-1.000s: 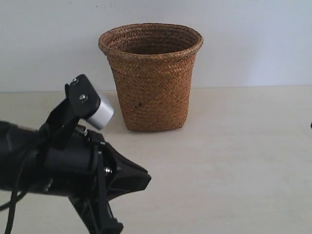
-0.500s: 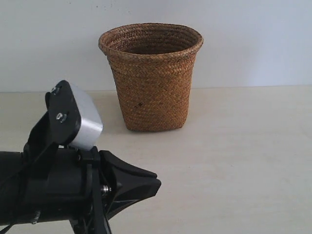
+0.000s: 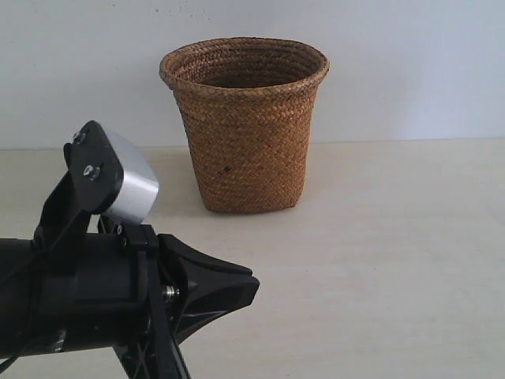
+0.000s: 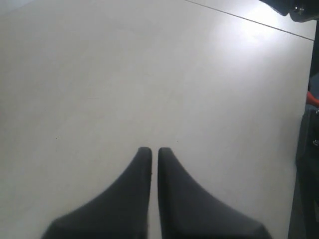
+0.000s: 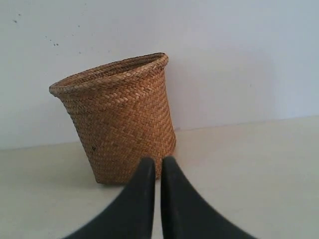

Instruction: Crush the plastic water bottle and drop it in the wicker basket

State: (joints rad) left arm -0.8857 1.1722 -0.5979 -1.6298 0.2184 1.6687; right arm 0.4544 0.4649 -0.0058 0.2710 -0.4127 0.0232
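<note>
The wicker basket (image 3: 244, 126) stands upright at the back of the pale table, against the white wall; its inside shows in part. It also fills the middle of the right wrist view, wicker basket (image 5: 119, 119), just beyond my right gripper (image 5: 157, 160), which is shut with nothing between its fingers. My left gripper (image 4: 154, 149) is shut and empty over bare tabletop. In the exterior view the left gripper (image 3: 251, 286) sits low at the front left, pointing right, well short of the basket. The plastic water bottle is out of view in every frame.
The pale table (image 3: 379, 260) runs back to the white wall (image 3: 410, 71). The left arm's silver wrist camera housing (image 3: 126, 188) stands up in the foreground. A dark piece of equipment (image 4: 294, 7) shows at one corner of the left wrist view.
The left arm has turned at the wrist: its camera housing shifted left and the gripper tip edged slightly right. The basket has not moved.
</note>
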